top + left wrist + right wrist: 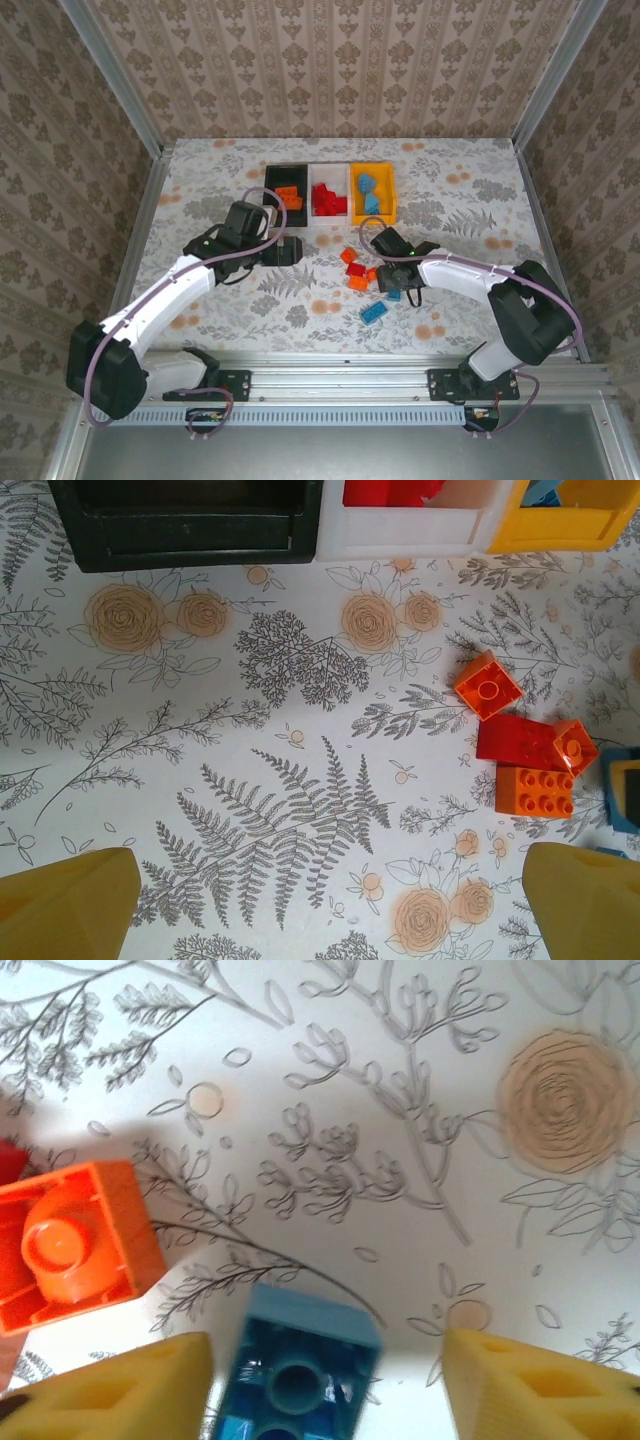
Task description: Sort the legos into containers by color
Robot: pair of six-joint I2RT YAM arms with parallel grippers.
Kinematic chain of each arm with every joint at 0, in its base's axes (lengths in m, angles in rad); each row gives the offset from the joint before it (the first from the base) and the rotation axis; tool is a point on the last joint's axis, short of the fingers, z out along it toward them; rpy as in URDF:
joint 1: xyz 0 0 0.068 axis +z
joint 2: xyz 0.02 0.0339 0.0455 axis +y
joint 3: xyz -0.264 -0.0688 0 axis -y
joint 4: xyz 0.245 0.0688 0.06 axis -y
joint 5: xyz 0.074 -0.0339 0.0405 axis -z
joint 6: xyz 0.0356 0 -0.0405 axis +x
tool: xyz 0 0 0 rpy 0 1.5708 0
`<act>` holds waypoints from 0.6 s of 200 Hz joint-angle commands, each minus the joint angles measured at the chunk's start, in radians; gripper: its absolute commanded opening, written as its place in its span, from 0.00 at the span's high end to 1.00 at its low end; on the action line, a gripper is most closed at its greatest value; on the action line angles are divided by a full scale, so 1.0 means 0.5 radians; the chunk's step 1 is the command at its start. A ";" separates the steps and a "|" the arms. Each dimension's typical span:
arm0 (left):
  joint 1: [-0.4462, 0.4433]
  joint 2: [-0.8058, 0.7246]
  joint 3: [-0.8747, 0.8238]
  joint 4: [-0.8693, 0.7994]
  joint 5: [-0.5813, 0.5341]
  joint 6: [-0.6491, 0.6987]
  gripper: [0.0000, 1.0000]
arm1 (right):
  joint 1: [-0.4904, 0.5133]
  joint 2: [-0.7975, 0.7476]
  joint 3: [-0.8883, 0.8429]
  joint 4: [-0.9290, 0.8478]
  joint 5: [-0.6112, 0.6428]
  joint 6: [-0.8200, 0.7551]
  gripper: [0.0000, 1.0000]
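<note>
Black bin point(269, 200) holds orange bricks point(290, 196), white bin point(330, 222) red, yellow bin point(392, 200) blue; loose mixed bricks point(357, 272) nearby in front.

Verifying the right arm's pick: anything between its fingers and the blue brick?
Nothing visible. The blue brick sits between the fingers of the right gripper. The orange brick lies outside them, to the left in the wrist view.

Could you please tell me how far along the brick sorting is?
Done: orange studded plastic bricks lie in the black plastic bin, red ones in the white bin, light blue ones in the yellow-orange bin. In hand: the right gripper straddles a light blue brick on the table, jaws not yet clamped. Left: several loose bricks, orange, red and blue, nearby.
</note>
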 commanded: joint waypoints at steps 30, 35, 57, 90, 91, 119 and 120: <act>0.050 -0.102 -0.059 0.002 0.040 -0.012 0.00 | -0.037 -0.024 -0.036 -0.018 -0.111 0.077 0.51; 0.053 -0.115 -0.065 0.001 0.039 -0.012 0.00 | -0.038 -0.027 -0.033 -0.022 -0.110 0.087 0.47; 0.072 -0.162 -0.102 0.001 0.051 -0.012 0.00 | -0.037 -0.036 -0.027 -0.038 -0.107 0.128 0.39; 0.095 -0.211 -0.142 -0.005 0.078 -0.010 0.00 | -0.037 0.005 -0.040 -0.020 -0.181 0.185 0.52; 0.095 -0.212 -0.142 -0.005 0.078 -0.010 0.00 | -0.037 0.006 -0.041 -0.019 -0.184 0.187 0.53; 0.114 -0.249 -0.165 -0.008 0.096 0.000 0.00 | -0.037 -0.048 -0.051 -0.006 -0.152 0.208 0.70; 0.116 -0.251 -0.166 -0.008 0.097 -0.002 0.00 | -0.037 -0.050 -0.046 -0.007 -0.149 0.210 0.71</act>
